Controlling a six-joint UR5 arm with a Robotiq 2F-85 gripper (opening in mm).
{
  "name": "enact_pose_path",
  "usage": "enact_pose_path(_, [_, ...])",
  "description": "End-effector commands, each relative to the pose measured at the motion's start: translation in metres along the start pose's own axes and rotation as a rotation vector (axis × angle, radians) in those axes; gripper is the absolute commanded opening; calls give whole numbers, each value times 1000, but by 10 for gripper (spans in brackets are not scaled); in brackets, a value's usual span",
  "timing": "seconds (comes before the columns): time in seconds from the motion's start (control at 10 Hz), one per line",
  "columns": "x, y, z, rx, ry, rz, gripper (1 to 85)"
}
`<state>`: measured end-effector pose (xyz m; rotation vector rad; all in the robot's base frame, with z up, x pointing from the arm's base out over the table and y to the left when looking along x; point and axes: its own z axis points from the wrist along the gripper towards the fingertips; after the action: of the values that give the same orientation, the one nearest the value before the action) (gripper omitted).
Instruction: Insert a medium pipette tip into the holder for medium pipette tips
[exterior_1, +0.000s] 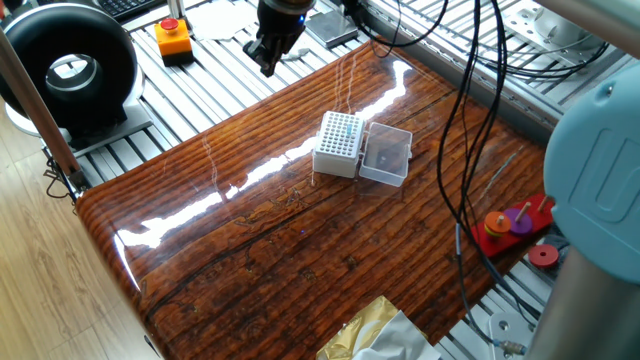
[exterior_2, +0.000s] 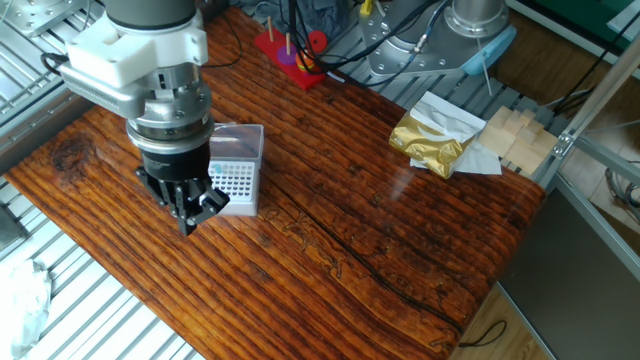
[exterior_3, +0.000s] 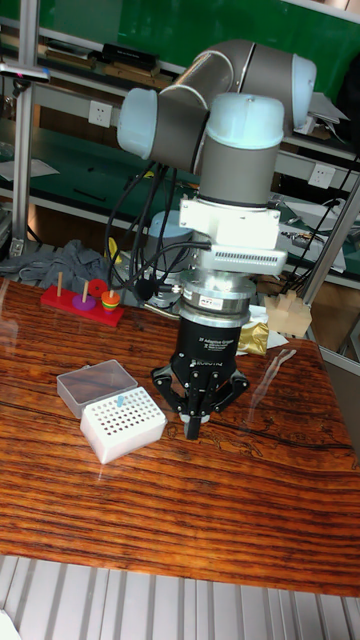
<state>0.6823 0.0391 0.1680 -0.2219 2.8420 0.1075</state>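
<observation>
A: Gripper (exterior_1: 266, 62) first, in one fixed view?

B: It hangs at the far edge of the wooden table (exterior_1: 300, 250), well apart from the holder (exterior_1: 338, 144). Fingers look drawn together, but it is small there. The holder stands mid-table, its clear lid (exterior_1: 386, 155) folded open flat beside it.

A: And the other fixed view?

B: The gripper (exterior_2: 190, 212) is in front of the holder (exterior_2: 234, 180) from this camera, fingertips pointing down toward the wood. A gold foil packet (exterior_2: 428, 140) and a red peg toy (exterior_2: 288, 50) lie farther off.

A: The tall fixed view?

B: Clearest one. The gripper (exterior_3: 194, 421) has its 2 fingers closed to a point, hovering just over the table (exterior_3: 180, 500), to the right of the holder (exterior_3: 122, 425). 1 bluish thing (exterior_3: 118, 402) sits in the hole grid.

A: The medium pipette tip?

B: It looks to be the bluish thing in the hole grid, so the closed fingers do not pinch it.
</observation>
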Motion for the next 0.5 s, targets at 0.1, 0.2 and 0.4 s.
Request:
enact_pose_path(0.1, [-21,12,-14,36,-17,-20,10])
enact_pose_path(0.2, [-24,17,-16,39,-13,-21,10])
enact_pose_path(0.4, [-30,21,-19,52,-11,-23,10])
